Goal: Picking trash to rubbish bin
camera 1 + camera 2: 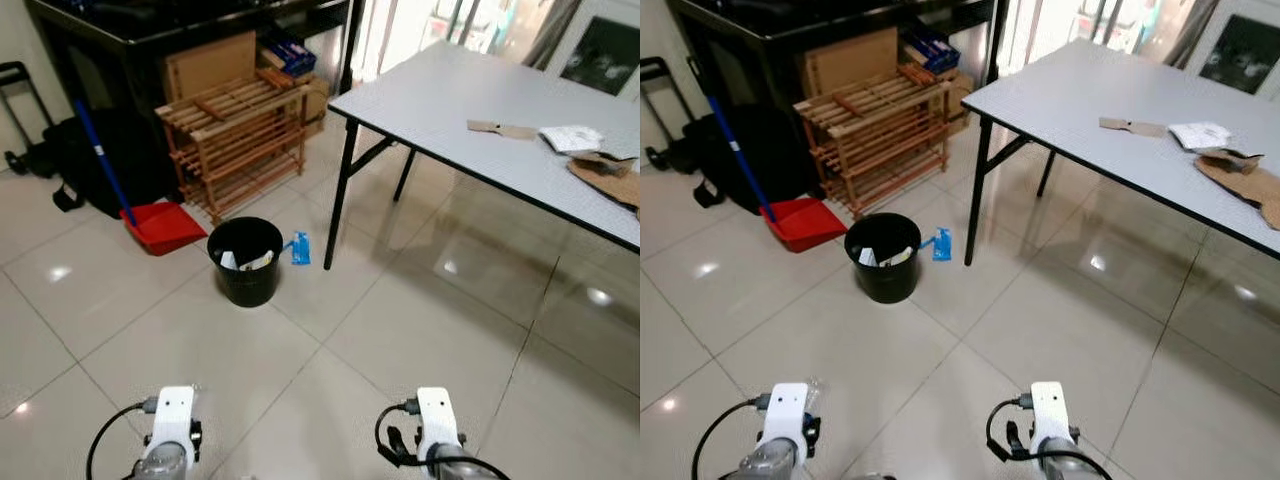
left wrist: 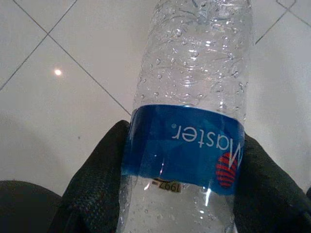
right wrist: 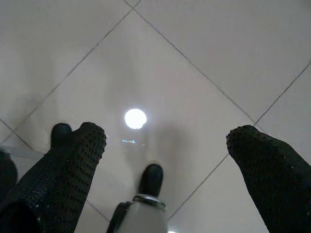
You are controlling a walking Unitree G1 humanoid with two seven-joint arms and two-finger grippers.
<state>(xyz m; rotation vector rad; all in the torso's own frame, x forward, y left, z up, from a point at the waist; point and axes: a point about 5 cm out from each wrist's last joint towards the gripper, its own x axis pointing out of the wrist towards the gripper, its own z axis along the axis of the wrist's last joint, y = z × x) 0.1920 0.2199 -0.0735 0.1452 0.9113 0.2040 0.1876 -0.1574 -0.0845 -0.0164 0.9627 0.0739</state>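
From the head views my two arms are cut off at the wrists, so I read the tools from the wrist cameras. My left tool (image 2: 182,194) is clamped on a clear plastic water bottle with a blue label (image 2: 192,121), droplets inside, its ends cropped. My right tool (image 3: 167,160) gapes wide, holding nothing, above the glossy tiled floor (image 3: 204,53). The black round rubbish bin (image 1: 246,262) stands ahead beside the grey worktop (image 1: 470,100), holding scraps I can't identify.

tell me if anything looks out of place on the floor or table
A blue wrapper lies on the tiles beside the black plastic bin, not in it. Torn brown cardboard scraps and crumpled white paper litter the grey table.
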